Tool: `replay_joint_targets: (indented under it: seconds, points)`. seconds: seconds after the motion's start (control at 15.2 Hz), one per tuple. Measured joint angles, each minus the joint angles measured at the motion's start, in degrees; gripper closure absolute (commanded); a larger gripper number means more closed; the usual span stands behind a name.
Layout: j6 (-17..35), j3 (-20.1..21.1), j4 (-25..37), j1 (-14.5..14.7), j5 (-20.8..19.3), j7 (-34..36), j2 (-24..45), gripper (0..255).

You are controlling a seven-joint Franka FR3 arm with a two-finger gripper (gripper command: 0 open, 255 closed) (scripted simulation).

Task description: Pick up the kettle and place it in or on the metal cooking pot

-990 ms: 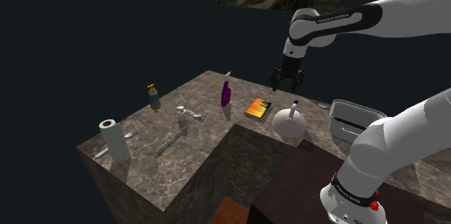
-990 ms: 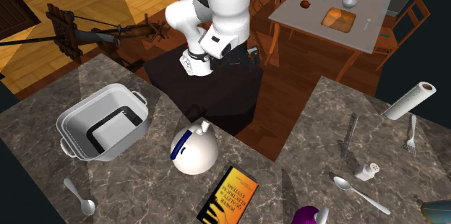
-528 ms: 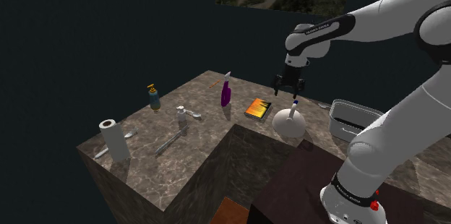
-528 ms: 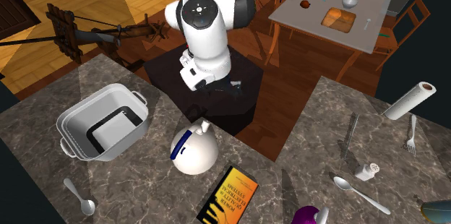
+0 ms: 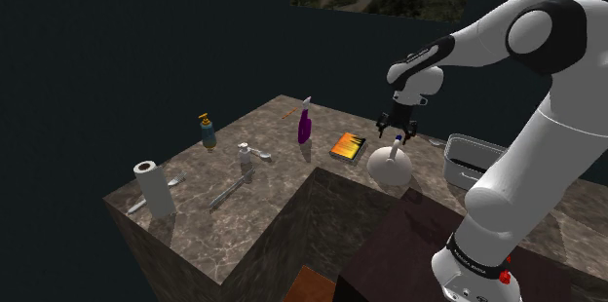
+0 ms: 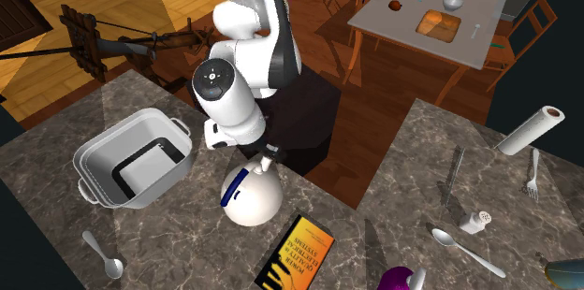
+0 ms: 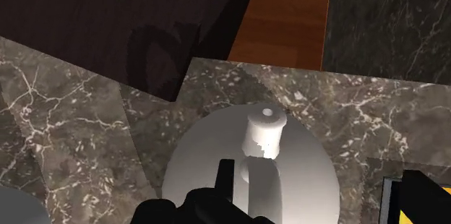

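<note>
1. We are seeing the gripper (image 5: 398,134) hanging just above the kettle (image 5: 390,167). In the shoulder view its fingers are standing apart, clasping nothing.
2. The kettle, white and rounded with a blue handle (image 6: 234,185), is sitting upright on the dark marble counter (image 6: 56,232), close to the counter's inner edge.
3. In the wrist view we are looking down on the kettle's dome and a short white cylinder (image 7: 264,130) at its top, directly beneath the hand.
4. The grey pot (image 6: 112,195) is standing open on the same counter, near the kettle toward the second exterior view's left and not touching it.
5. A book (image 6: 298,253) with an orange-and-black cover is lying just beside the kettle on its other side, and a spoon (image 6: 103,253) is lying near the pot.
</note>
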Motion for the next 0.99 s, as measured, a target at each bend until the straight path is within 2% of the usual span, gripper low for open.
replay_joint_targets:
  seconds: [0.2, 0.66, 0.99]
  points:
    - [2.67, -1.29, -0.85, -1.27, 1.36, 1.61, 2.68, 0]
    - [7.81, -1.1, -2.81, -1.27, 3.87, 0.32, 6.36, 0]
    - [8.57, -0.93, -3.07, -1.16, 4.29, 0.16, 6.87, 0]
